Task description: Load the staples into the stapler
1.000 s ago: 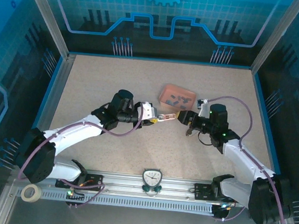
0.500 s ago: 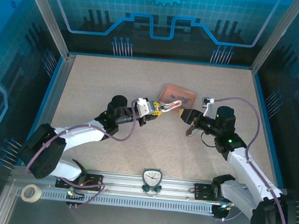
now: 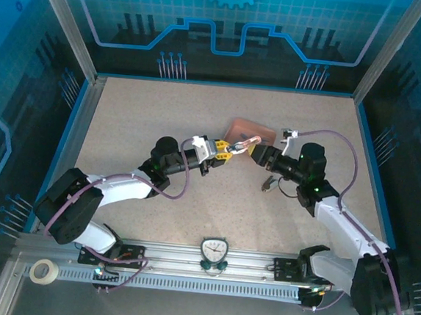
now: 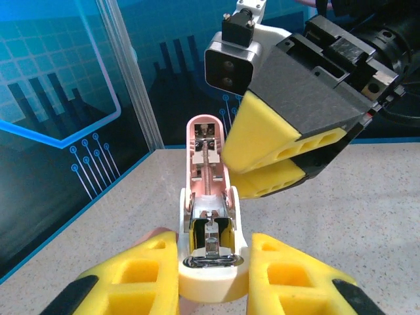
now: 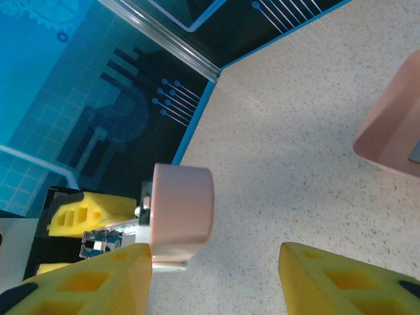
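Note:
My left gripper [image 3: 216, 149] is shut on the rear of the pale pink stapler [image 3: 243, 141], which it holds above the table. In the left wrist view the stapler [image 4: 209, 216] sits between my yellow fingers [image 4: 134, 279], its pink arm pointing away and its silver metal channel facing me. My right gripper [image 3: 259, 153] is at the stapler's far tip. In the right wrist view that pink tip [image 5: 182, 211] lies between the open jaws, close against the left finger [image 5: 85, 282], with a wide gap to the other finger. The staples are hidden.
A salmon-pink tray [image 3: 237, 126] lies just behind the two grippers, and its corner [image 5: 394, 125] shows at the right of the right wrist view. Blue walls enclose the speckled table [image 3: 163, 109]. A small dark object [image 3: 267, 183] lies below the right gripper.
Both grippers have moved away from the arm bases toward the tray, with the stapler carried along. The right gripper has come up to the stapler's tip and its jaws have narrowed slightly.

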